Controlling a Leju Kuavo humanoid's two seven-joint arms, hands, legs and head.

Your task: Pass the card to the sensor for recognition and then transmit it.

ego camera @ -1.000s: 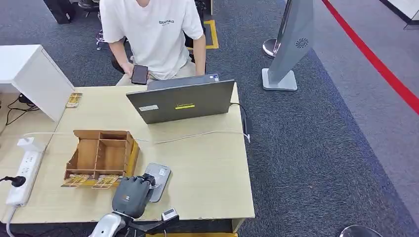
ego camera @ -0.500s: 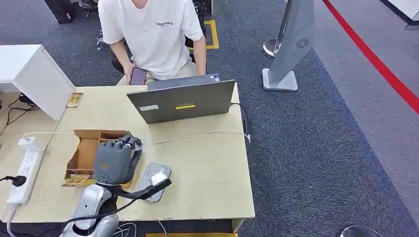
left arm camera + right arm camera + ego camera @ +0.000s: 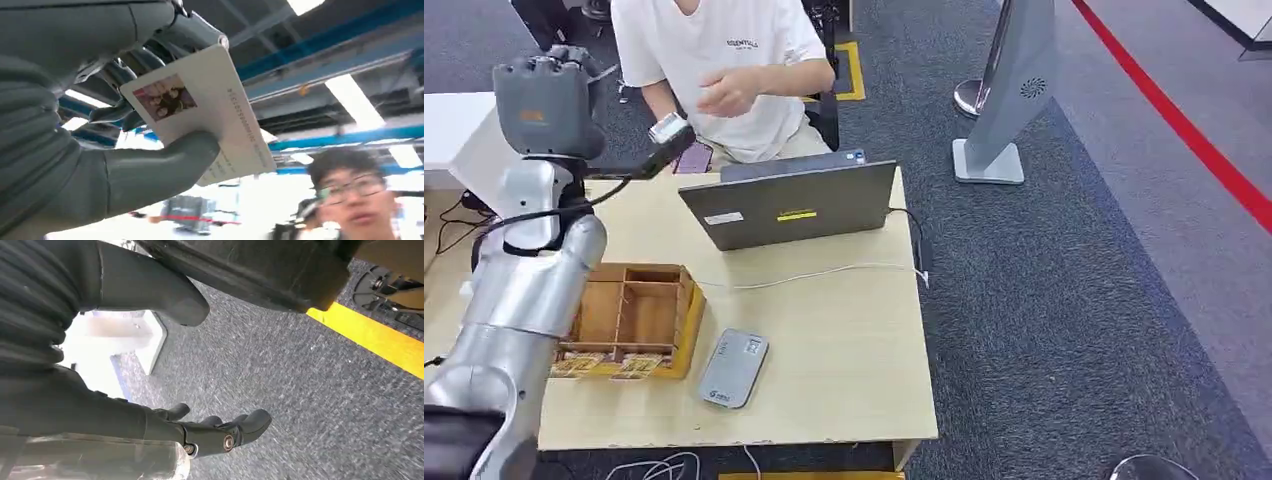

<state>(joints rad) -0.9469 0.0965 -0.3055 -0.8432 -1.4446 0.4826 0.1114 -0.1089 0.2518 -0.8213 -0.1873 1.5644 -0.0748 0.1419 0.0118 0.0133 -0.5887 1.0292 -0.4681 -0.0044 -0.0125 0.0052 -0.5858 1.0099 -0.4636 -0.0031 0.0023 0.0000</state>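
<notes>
My left hand is raised high over the table's far left corner, in front of the seated person. In the left wrist view this hand pinches a white card with a small photo and printed lines between thumb and fingers. The grey card sensor lies flat on the table beside the wooden box, well below and apart from the hand. The person's hand is lifted at chest height, to the right of my hand. My right hand hangs over the carpet with fingers apart and nothing in it.
A wooden compartment box with cards along its front stands left of the sensor. An open grey laptop sits at the table's far side, a white cable in front of it. A power strip lies at the left edge.
My left arm swung from the sensor, past the wooden box, up to the far left toward the person, carrying the card. The person raised a hand.
</notes>
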